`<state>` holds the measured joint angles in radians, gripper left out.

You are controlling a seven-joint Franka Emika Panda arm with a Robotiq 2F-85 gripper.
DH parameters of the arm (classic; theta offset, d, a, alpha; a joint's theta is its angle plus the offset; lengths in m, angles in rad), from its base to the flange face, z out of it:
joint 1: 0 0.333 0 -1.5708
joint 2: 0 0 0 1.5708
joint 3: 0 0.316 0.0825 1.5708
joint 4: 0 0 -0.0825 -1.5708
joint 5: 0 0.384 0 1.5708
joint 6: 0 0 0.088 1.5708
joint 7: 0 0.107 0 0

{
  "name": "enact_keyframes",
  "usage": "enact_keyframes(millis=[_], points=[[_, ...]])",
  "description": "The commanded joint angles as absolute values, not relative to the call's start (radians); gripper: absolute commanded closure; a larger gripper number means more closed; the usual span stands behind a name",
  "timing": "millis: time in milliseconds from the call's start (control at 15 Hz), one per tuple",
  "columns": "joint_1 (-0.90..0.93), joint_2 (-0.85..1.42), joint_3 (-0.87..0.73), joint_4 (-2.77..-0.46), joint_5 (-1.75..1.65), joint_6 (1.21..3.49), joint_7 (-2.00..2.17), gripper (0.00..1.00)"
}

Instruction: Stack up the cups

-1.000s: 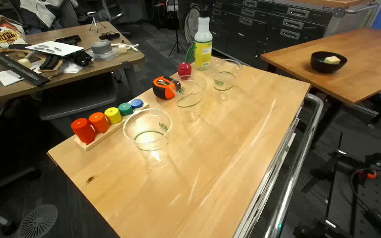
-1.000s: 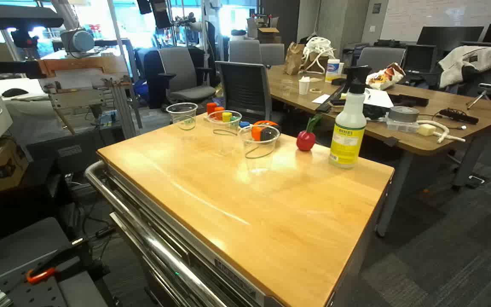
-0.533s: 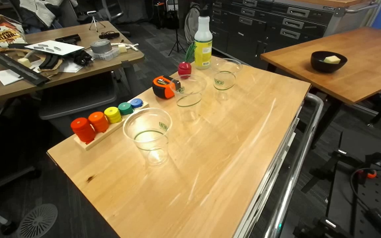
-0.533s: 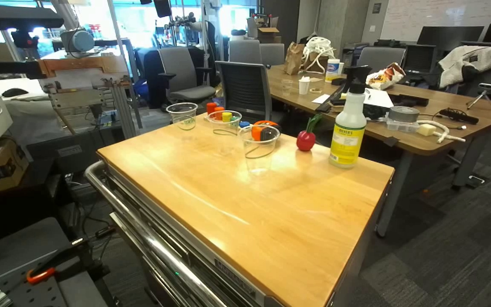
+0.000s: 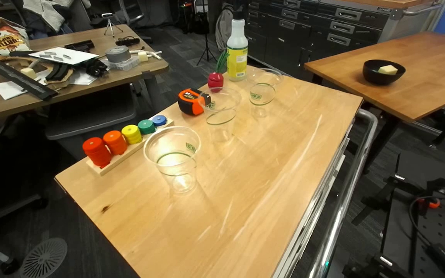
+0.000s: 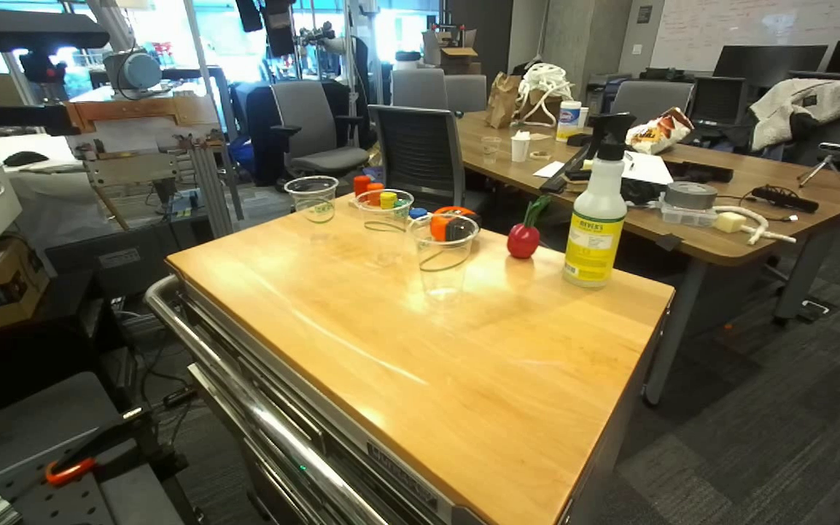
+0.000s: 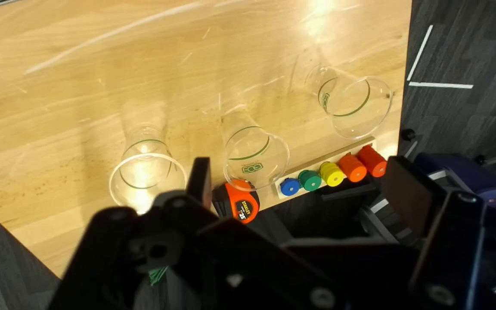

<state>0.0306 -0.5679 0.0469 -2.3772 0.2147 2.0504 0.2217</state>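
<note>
Three clear plastic cups stand upright and apart in a row on the wooden table. In an exterior view, the nearest cup (image 5: 173, 160) is beside the coloured blocks, the middle cup (image 5: 220, 116) beside the tape measure, and the far cup (image 5: 262, 94) near the bottle. All show in an exterior view too: first cup (image 6: 312, 200), middle cup (image 6: 383, 219), third cup (image 6: 443, 251). In the wrist view my gripper (image 7: 304, 185) is open and empty, high above the table; the cups (image 7: 149, 172), (image 7: 254, 157), (image 7: 351, 105) lie below. Dark fingers (image 6: 265, 36) show at an exterior view's top edge.
An orange tape measure (image 5: 193, 102), a red radish-like toy (image 5: 215, 82), a spray bottle (image 5: 237, 54) and a wooden strip of coloured blocks (image 5: 124, 158) stand along one table edge. A metal handle bar (image 6: 259, 415) runs along the opposite side.
In an exterior view the dark gripper fingers at the top edge rise slightly, then hang lower now. The cups have not moved.
</note>
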Motion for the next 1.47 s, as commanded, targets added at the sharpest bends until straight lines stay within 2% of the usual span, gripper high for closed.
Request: enact_keyframes(millis=[0,667,1400], points=[[0.036,-0.460,0.083,-2.298,0.225,2.035,0.262,0.00],[0.052,-0.183,0.205,-2.218,0.196,2.148,0.563,0.00],[0.144,0.053,0.208,-2.122,0.175,2.203,0.702,0.00]])
